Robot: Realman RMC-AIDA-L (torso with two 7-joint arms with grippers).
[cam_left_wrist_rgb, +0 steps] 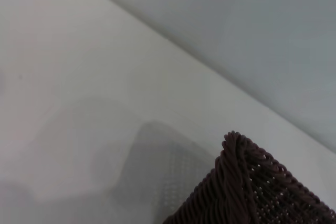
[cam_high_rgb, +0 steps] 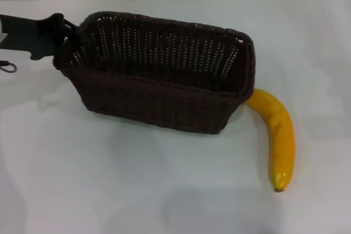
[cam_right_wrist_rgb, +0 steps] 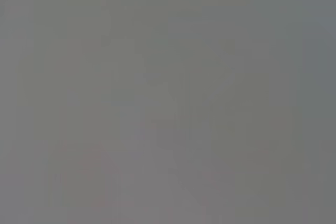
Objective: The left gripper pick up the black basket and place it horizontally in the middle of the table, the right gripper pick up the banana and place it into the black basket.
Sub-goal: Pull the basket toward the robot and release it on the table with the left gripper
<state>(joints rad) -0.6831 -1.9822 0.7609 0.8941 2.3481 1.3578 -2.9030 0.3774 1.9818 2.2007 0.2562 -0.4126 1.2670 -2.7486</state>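
On the broad white smooth counter (cam_high_rgb: 137, 190), head view: large rectangular woven basket (cam_high_rgb: 159, 72), very dark brown-black, slotted sides, braided rim. It sits left of centre, long axis running roughly left to right, its right end angled slightly nearer the camera; it appears tilted, open side facing up. Slim black left gripper (cam_high_rgb: 67, 32) reaches in from the left edge and meets the basket at its upper left corner rim; jaws appear clamped on the rim there, contact partly hidden by the weave. Left wrist view shows one braided basket corner (cam_left_wrist_rgb: 247, 187) with its shadow on the counter below. Single curved smooth yellow banana (cam_high_rgb: 277, 135) with a small dark tip lies on the counter just beside the basket's right end, upper end touching or nearly touching the basket's lower right corner, dark tip pointing toward the camera. Right gripper is out of sight in all views; right wrist view is uniform grey.
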